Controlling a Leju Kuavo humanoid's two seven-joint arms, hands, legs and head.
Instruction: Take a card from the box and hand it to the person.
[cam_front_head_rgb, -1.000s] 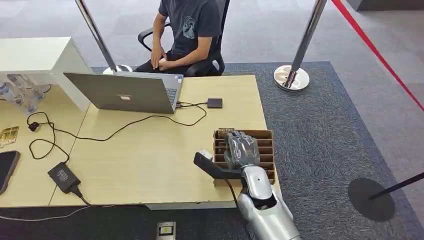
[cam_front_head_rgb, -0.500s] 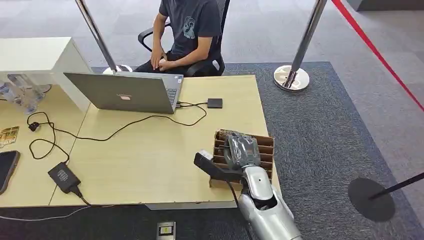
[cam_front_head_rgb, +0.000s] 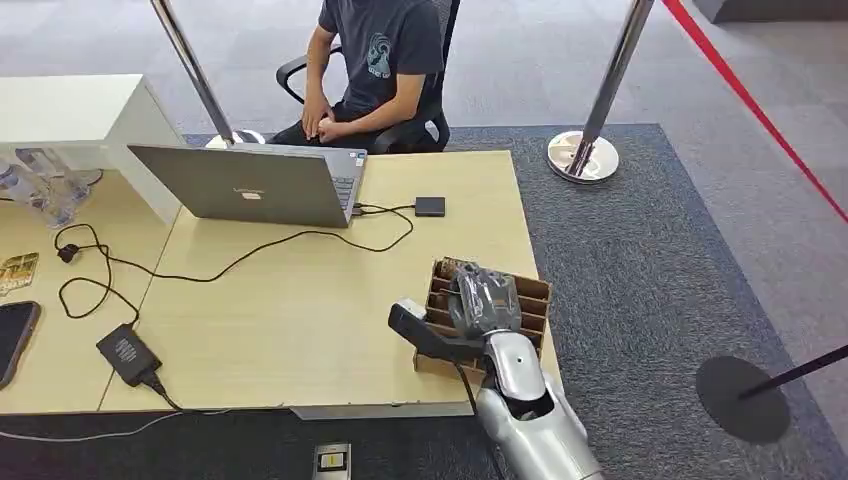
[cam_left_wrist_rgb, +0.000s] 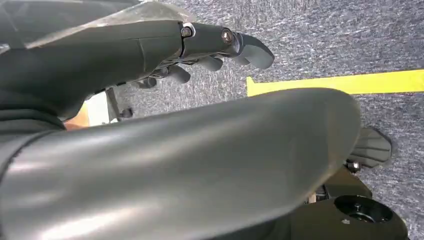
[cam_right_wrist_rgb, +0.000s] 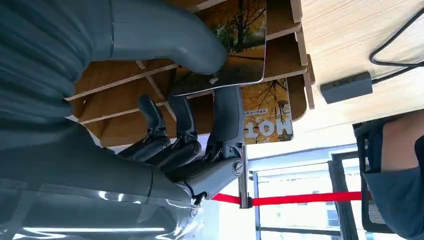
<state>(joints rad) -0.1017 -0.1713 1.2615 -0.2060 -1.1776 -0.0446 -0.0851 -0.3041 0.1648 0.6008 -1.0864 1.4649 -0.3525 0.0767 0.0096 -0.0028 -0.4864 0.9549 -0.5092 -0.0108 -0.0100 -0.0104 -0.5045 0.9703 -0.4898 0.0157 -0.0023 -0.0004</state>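
- our right hand (cam_front_head_rgb: 484, 298) is down in the box (cam_front_head_rgb: 537, 292) at the table's (cam_front_head_rgb: 300, 320) near right corner.
- in the right wrist view the thumb (cam_right_wrist_rgb: 165, 37) and a finger (cam_right_wrist_rgb: 227, 117) pinch a card (cam_right_wrist_rgb: 240, 35) with an autumn tree picture; it is partly raised above the slots.
- a second card (cam_right_wrist_rgb: 267, 112) sits in the box just beside it.
- the box sits flat, its near end resting on the table.
- our left hand (cam_left_wrist_rgb: 210, 47) hangs over grey carpet, fingers loosely curled, holding nothing.
- a person (cam_front_head_rgb: 378, 50) sits in a chair at the far side, hands in lap.
- a laptop (cam_front_head_rgb: 245, 185) stands open between the person and the box, cables trailing across the table.
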